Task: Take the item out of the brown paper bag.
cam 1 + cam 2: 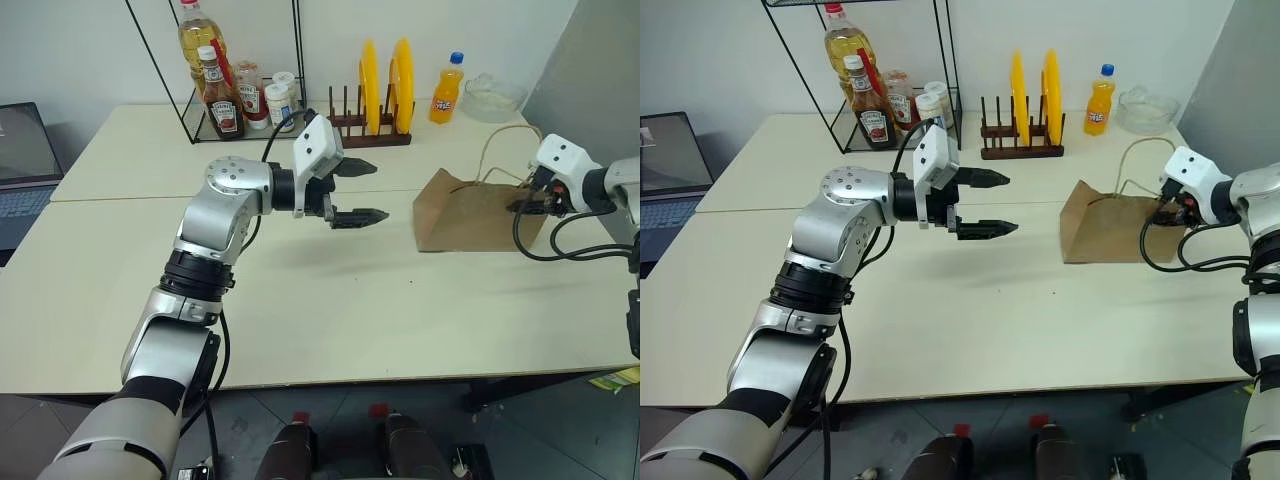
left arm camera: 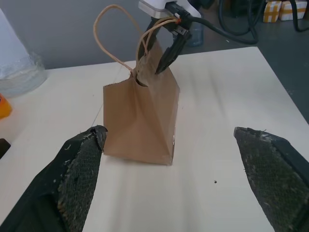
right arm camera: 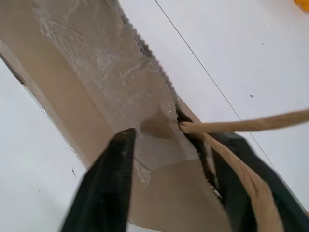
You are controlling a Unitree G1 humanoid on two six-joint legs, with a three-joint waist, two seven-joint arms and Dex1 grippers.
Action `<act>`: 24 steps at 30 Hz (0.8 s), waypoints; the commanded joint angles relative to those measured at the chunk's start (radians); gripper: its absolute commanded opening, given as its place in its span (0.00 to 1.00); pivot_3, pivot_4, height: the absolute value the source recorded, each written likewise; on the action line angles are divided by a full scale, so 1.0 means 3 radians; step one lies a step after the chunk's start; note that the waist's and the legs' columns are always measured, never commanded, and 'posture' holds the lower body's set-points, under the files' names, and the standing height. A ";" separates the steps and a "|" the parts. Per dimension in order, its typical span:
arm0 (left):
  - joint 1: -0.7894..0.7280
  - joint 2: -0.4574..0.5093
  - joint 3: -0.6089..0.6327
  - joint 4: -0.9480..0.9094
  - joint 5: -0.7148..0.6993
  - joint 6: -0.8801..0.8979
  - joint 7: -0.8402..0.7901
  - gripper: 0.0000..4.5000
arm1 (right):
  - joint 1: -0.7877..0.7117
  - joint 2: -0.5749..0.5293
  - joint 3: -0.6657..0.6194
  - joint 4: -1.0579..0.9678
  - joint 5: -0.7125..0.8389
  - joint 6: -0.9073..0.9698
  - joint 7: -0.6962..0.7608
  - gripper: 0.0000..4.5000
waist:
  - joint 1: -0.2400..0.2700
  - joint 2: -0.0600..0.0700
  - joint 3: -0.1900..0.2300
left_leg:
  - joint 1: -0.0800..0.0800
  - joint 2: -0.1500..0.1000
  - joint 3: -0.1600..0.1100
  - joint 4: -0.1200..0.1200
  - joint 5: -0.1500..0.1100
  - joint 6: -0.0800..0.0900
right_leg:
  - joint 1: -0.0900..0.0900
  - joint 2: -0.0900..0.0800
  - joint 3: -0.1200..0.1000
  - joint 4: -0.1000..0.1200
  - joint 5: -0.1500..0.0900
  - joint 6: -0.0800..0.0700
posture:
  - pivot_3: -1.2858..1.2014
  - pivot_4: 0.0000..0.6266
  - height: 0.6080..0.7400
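Note:
The brown paper bag (image 1: 470,215) stands upright on the right of the table, its twine handles (image 1: 497,150) looping up at its mouth. My right gripper (image 1: 522,205) is at that mouth. In the right wrist view its fingers (image 3: 108,186) close on the bag's rim where a handle joins. The item is hidden. My left gripper (image 1: 380,190) hovers open above the table to the left of the bag, pointing at it with nothing between its fingers. In the left wrist view the bag (image 2: 140,121) lies straight ahead.
At the back stand a wire shelf with ketchup bottles (image 1: 222,100), a rack of yellow plates (image 1: 385,85), an orange soda bottle (image 1: 446,90) and a glass bowl (image 1: 492,97). A laptop (image 1: 20,160) is at the far left.

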 commanded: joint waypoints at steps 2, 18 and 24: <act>-0.0040 -0.0002 0.0028 -0.0078 0.0014 -0.0101 0.0022 1.00 | -0.0115 -0.0012 -0.0086 0.0027 0.0014 0.0000 0.0069 0.14 | 0.0000 0.0000 0.0000 | 0.0000 0.0000 0.0000 0.0000 0.0000 0.0000 | 0.0000 0.0000 0.0000 0.0000 0.0000 0.0000 | 0.52 0.24 1.00; 0.0430 0.0373 0.0222 -0.0530 -0.0054 0.0152 0.0121 1.00 | 0.0036 0.0100 -0.0475 -0.0609 0.0423 0.0267 0.0263 0.00 | -0.0052 0.0007 0.0004 | 0.0002 0.0003 -0.0001 0.0000 0.0000 0.0000 | -0.0003 0.0001 0.0006 0.0005 0.0000 0.0000 | 0.52 0.24 1.00; 0.0783 0.0686 0.0502 -0.0814 -0.0147 0.0400 0.0317 1.00 | 0.0142 0.0489 -0.0494 -0.1349 0.0656 0.0693 0.0300 0.00 | -0.0099 0.0010 0.0005 | 0.0001 0.0004 -0.0009 0.0000 0.0000 0.0000 | -0.0005 0.0001 0.0004 0.0008 0.0000 0.0000 | 0.52 0.24 1.00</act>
